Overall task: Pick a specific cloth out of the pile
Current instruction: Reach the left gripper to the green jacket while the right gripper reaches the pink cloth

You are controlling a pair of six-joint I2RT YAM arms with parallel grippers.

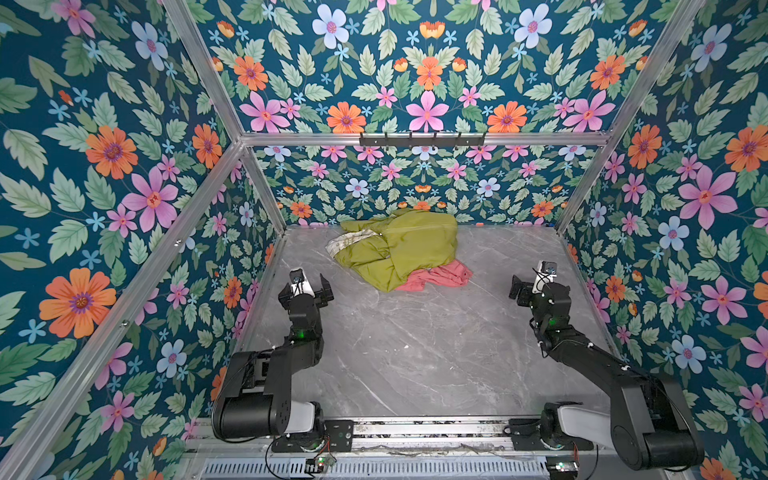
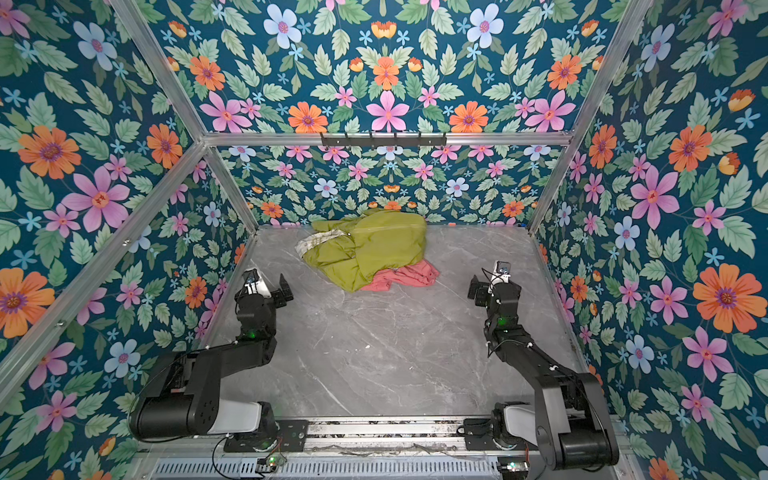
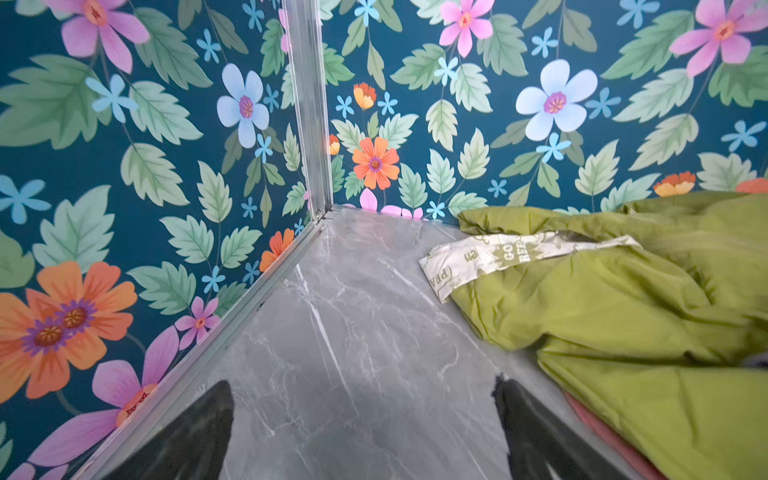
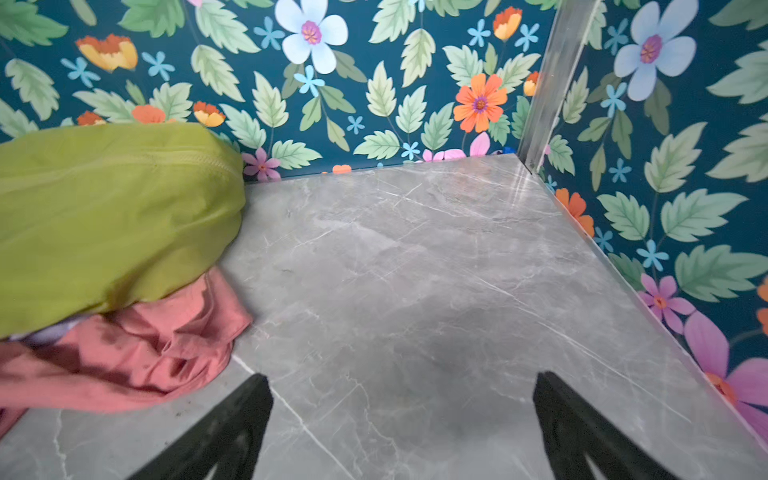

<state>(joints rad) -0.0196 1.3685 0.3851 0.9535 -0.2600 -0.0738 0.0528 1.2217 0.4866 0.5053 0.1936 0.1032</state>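
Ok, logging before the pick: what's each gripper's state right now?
Left gripper: open, holding nothing.
Right gripper: open, holding nothing.

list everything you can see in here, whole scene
table: one, grey marble, floor of the cell
walls: three, teal floral, around the table
hook rail: one, black, on the back frame bar
olive-green garment: one, far middle, by the back wall
pink cloth: one, salmon, under the garment's near right edge
patterned piece: one, cream, garment's left side
lilac piece: one sliver, between garment and pink cloth
left gripper: one, black, open, empty
right gripper: one, black, open, empty
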